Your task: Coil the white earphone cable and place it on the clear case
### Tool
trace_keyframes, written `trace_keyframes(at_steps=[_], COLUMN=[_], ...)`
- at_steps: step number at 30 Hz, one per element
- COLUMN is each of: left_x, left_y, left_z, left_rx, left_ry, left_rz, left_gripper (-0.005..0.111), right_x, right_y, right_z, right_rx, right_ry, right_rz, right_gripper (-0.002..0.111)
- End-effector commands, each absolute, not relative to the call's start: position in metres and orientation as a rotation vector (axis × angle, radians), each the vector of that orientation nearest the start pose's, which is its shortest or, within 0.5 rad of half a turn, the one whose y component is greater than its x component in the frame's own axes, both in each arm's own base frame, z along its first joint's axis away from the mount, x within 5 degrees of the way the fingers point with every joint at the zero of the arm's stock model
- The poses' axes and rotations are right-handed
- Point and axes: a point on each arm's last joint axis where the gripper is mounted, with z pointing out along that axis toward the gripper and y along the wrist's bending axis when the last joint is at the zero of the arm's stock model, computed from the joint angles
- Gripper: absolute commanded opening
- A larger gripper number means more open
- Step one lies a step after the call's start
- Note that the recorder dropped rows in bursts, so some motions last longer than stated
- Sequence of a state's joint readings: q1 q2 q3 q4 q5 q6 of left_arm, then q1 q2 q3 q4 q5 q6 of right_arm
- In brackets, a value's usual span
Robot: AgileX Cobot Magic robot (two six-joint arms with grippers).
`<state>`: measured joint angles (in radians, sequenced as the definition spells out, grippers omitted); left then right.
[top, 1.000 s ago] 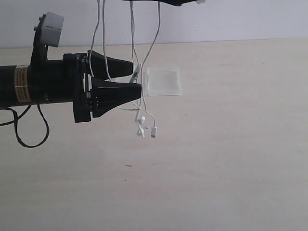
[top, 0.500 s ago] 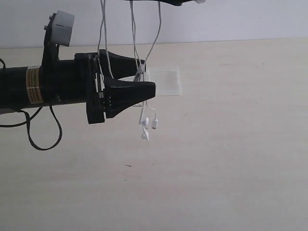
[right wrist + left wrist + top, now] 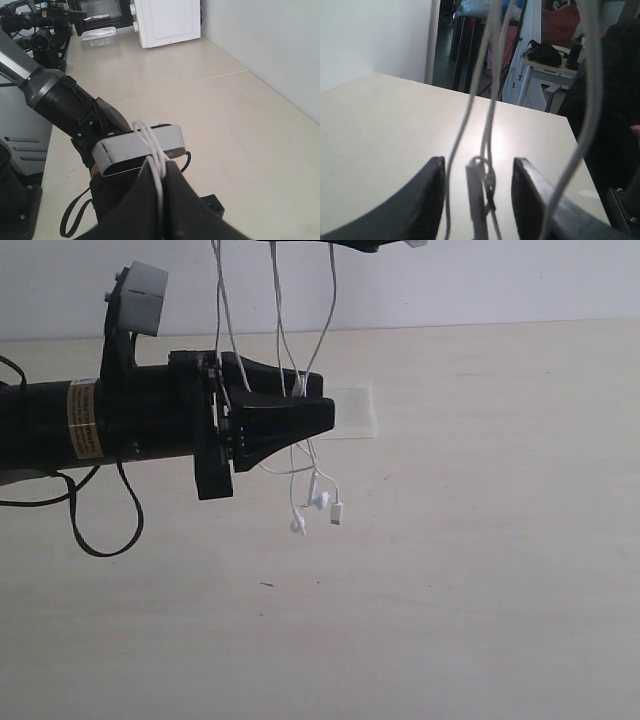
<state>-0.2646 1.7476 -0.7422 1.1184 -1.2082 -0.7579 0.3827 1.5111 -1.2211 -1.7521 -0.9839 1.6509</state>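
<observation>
The white earphone cable (image 3: 325, 330) hangs in several strands from my right gripper (image 3: 340, 244) at the top edge of the exterior view. Its earbuds and plug (image 3: 320, 502) dangle well above the table. In the right wrist view the right gripper (image 3: 159, 169) is shut on the cable (image 3: 150, 140). My left gripper (image 3: 325, 405) reaches in from the left and straddles the hanging strands. In the left wrist view the left gripper (image 3: 479, 165) is open, with the cable (image 3: 490, 110) and its inline remote (image 3: 475, 195) between the jaws, gaps on both sides. The clear case (image 3: 358, 410) lies flat behind the fingertips, partly hidden.
The long black left arm (image 3: 100, 430) spans the left side, with its grey wrist camera (image 3: 145, 285) on top and a black cable loop (image 3: 100, 530) below. A white wall backs the table. A white appliance (image 3: 165, 20) and a clear tub (image 3: 100, 36) stand far off.
My left arm has moved right, its jaws now narrower around the hanging strands. The earbuds and plug have swung right. The right gripper has not moved.
</observation>
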Motion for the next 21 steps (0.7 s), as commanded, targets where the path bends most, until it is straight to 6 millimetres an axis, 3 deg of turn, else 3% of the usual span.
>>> trace_keyframes(at_steps=[1,6,15,21], left_x=[0.278,0.279,0.283,0.292], left_y=[-0.155,-0.155,-0.15,-0.123], left_z=[0.208,0.206,0.201,0.206], left_rx=[0.861,0.861,0.858,0.772], left_ry=[1.457,1.478,1.543,1.592], left_rz=[-1.106,-1.088,-1.041,-0.998], left_gripper=[0.031,0.0,0.0,0.0], right_x=[0.265,0.265,0.269,0.275], right_y=[0.188,0.188,0.187,0.18], right_z=[0.36,0.36,0.36,0.36], right_rx=[-1.153,-1.153,-1.103,-1.043], right_ry=[1.583,1.583,1.615,1.652], right_rz=[1.07,1.07,1.048,1.038], right_gripper=[0.0,0.0,0.0,0.0])
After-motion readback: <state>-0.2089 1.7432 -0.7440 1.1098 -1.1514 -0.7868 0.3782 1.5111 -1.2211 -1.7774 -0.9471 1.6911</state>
